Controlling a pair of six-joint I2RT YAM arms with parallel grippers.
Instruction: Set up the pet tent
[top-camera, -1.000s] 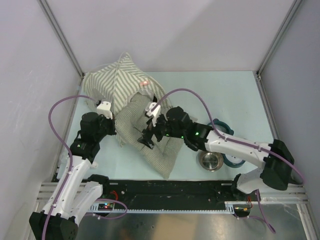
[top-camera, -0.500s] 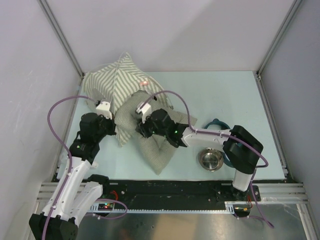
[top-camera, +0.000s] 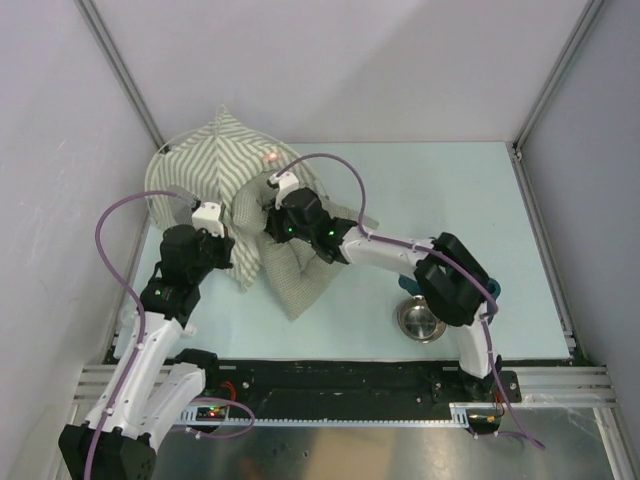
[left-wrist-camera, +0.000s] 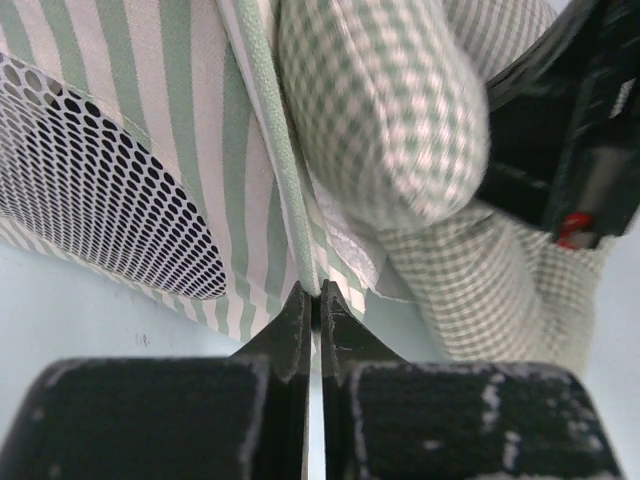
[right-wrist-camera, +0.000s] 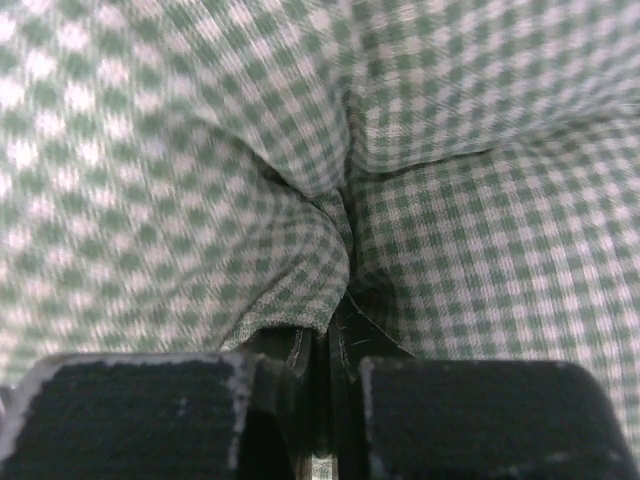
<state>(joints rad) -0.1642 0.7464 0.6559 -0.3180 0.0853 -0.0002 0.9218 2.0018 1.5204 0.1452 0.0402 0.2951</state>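
Gingham cushion (right-wrist-camera: 180, 160) folds half-bury the clamped right tool (right-wrist-camera: 330, 345).

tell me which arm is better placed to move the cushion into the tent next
Right, most likely. The right gripper is shut on the cushion, close by the tent. The left gripper is shut on the tent's striped edge, so it seems better used holding that.

Even diffuse light, soft shadows, wrist close-ups seemingly slightly blurred
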